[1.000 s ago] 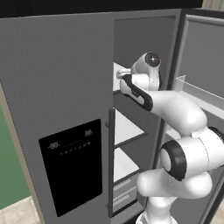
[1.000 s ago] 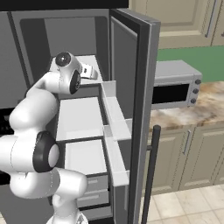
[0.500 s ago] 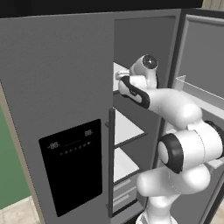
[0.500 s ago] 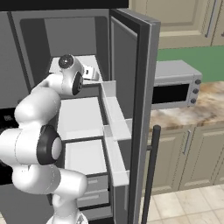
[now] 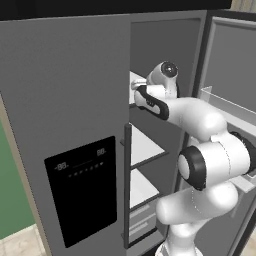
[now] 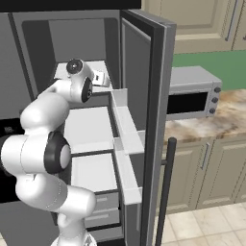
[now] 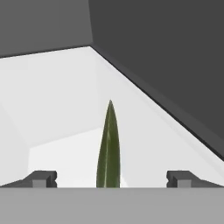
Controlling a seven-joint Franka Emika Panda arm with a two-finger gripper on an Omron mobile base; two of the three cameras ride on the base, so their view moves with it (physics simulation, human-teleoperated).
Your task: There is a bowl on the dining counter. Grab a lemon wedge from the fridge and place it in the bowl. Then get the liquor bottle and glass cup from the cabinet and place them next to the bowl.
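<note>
We are reaching into the open fridge (image 5: 75, 100) with the gripper (image 7: 109, 178) at an upper shelf (image 7: 65, 109), and our jaws are standing wide apart with nothing held between them, their two dark fingertips (image 7: 41, 178) showing low at either side of the hand view. Right between those tips, and close in front of them, the lemon wedge (image 7: 109, 148) is lying on the white shelf, so it is sitting centred in the gap rather than off to one side. Its long axis is running straight away from us, along the line of reach and across the line on which the jaws close, which we are judging to be a good lie for pinching its thin sides. It is looking like a slim, pointed sliver, dark olive-green with a paler yellowish edge, tapering to a sharp tip at its far end. Beyond it the shelf is running back to the fridge's grey rear wall.
</note>
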